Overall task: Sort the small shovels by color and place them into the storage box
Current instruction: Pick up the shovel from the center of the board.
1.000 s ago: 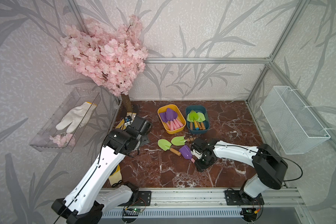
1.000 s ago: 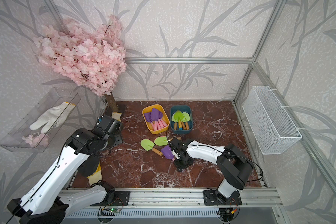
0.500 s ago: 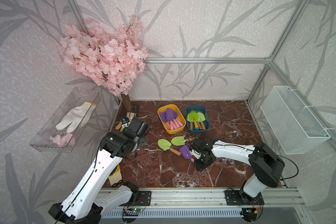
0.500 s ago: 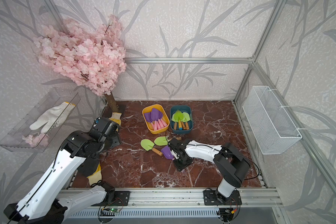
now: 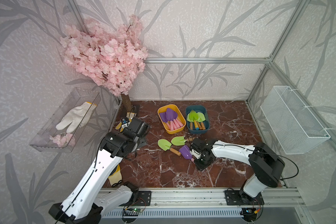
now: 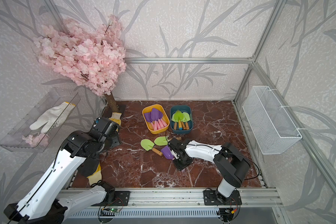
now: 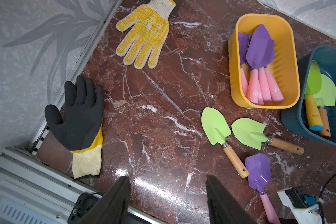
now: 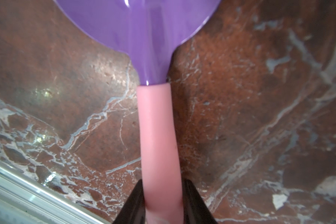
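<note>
Right pincer [image 8: 161, 183] has closed onto purple shovel [image 8: 144, 29] handle; left pincer [image 7: 167, 179] gapes empty; lift level toward yellow tub [image 5: 176, 131].

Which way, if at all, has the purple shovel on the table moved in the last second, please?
No, it has not moved: the purple shovel lies at the same spot in front of the yellow tub.
</note>
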You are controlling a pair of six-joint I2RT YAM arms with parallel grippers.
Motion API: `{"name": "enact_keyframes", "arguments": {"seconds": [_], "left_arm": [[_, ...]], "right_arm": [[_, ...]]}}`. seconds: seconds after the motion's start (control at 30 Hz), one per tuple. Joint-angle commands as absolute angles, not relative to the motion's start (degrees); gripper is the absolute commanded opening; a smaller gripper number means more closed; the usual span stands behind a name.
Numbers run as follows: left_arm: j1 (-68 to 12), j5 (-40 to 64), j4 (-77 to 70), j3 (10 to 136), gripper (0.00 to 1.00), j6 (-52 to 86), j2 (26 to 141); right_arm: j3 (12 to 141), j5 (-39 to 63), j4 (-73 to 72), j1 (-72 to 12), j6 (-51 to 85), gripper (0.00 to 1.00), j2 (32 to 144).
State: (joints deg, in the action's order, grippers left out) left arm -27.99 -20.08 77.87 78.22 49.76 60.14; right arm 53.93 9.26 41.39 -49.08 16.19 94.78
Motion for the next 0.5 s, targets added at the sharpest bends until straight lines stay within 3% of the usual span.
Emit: {"name": "enact_keyframes", "arguments": {"seconds": [0.0, 0.47], "left_arm": [[-27.74, -21.59, 79.27, 77.64, 0.65, 50.58, 59.27], [-27.77, -21.9, 78.75, 77.26, 0.65, 50.8, 58.2]], "right_arm": [[54.58, 7.83, 41.98, -49.46, 17.33, 0.31, 92.91], [53.97, 8.33, 41.93, -49.41, 17.55, 0.24, 90.16]]}}
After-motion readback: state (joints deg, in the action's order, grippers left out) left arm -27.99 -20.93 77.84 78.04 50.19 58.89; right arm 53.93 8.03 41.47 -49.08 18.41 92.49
